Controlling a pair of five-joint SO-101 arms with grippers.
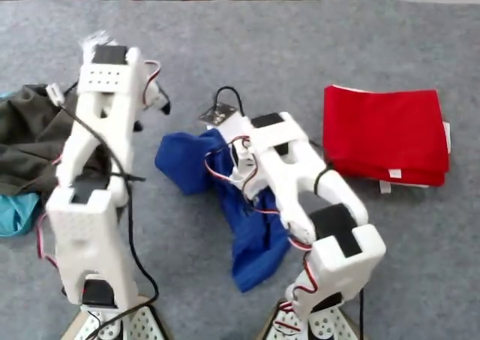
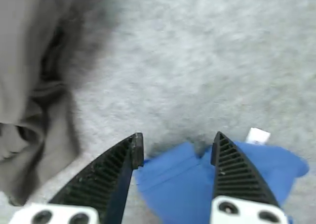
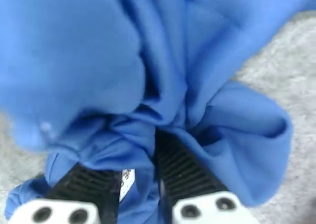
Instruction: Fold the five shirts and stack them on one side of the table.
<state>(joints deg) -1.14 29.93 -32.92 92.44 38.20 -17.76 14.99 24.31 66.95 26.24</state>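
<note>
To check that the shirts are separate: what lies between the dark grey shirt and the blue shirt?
Bare grey table cover, seen in the left wrist view, separates the dark grey shirt from the blue shirt.

blue shirt (image 1: 180,163) lay crumpled mid-way across the grey table (image 1: 300,47), under the right arm (image 1: 300,167) | red shirt (image 1: 382,133) sat folded, well apart | dark shirt (image 1: 30,130) and teal shirt (image 1: 15,212) lay heaped beside the left arm (image 1: 97,130)
</note>
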